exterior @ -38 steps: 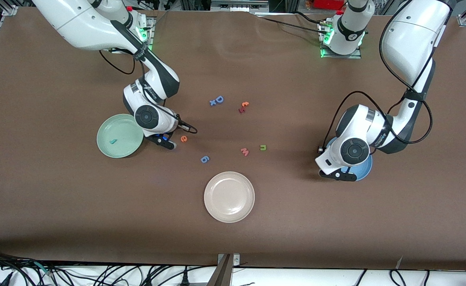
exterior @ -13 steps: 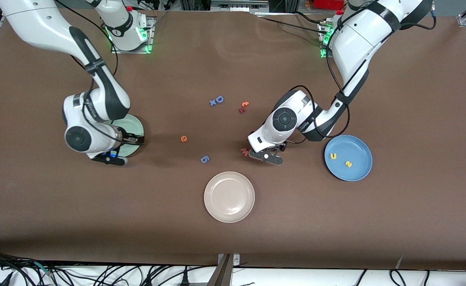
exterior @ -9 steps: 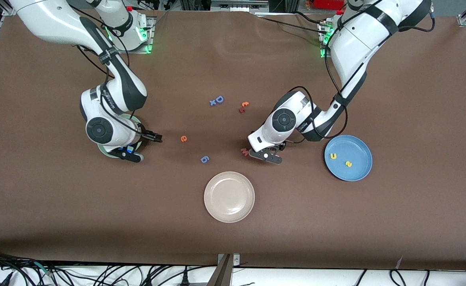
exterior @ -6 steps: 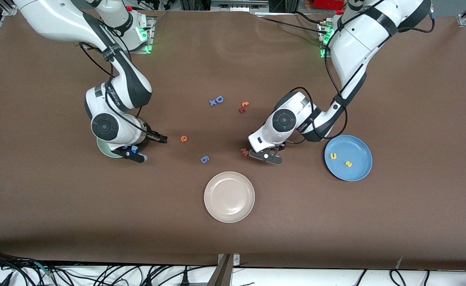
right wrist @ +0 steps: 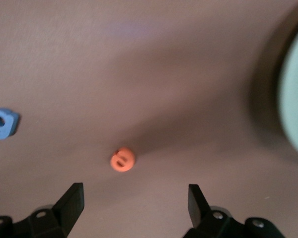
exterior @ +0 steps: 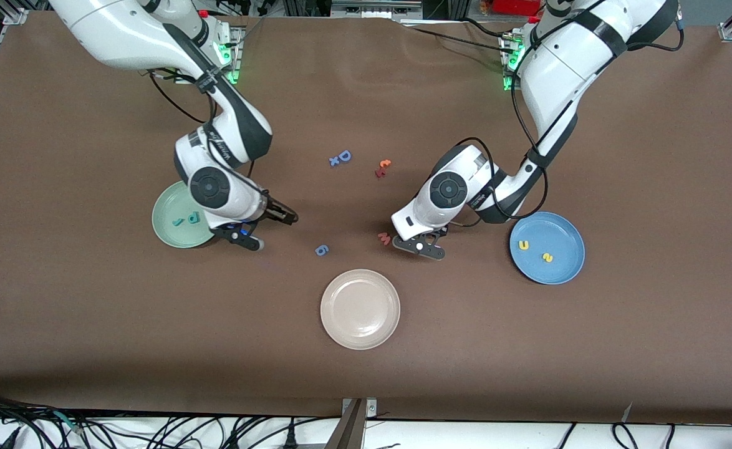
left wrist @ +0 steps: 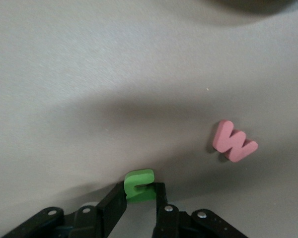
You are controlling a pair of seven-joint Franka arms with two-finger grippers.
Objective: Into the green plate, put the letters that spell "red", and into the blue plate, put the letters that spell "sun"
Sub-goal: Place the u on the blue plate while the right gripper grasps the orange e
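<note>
The green plate point(exterior: 168, 206) holds a teal "r" point(exterior: 179, 221) and a teal "d" point(exterior: 194, 217). My right gripper point(exterior: 241, 236) hangs open just off that plate's rim. The orange "e" point(right wrist: 122, 160) lies on the table ahead of its fingers point(right wrist: 135, 193); the wrist hides it in the front view. The blue plate point(exterior: 562, 237) holds a yellow "u" point(exterior: 523, 245) and a yellow "s" point(exterior: 547, 257). My left gripper point(exterior: 421, 245) is down at the table, shut on the green "n" point(left wrist: 139, 184), its two fingers against the letter's sides.
A pink "w" point(exterior: 383, 237) lies beside the left gripper. A blue "6" piece point(exterior: 321, 250) lies between the two grippers. A cream plate point(exterior: 360, 308) sits nearer the front camera. A blue "D" group point(exterior: 341, 157) and a red-orange pair point(exterior: 382, 168) lie farther back.
The left gripper has closed onto the "n" after moving over from the blue plate. The right arm has swung from over the green plate toward the "e", uncovering the plate with the "r" and "d" in it.
</note>
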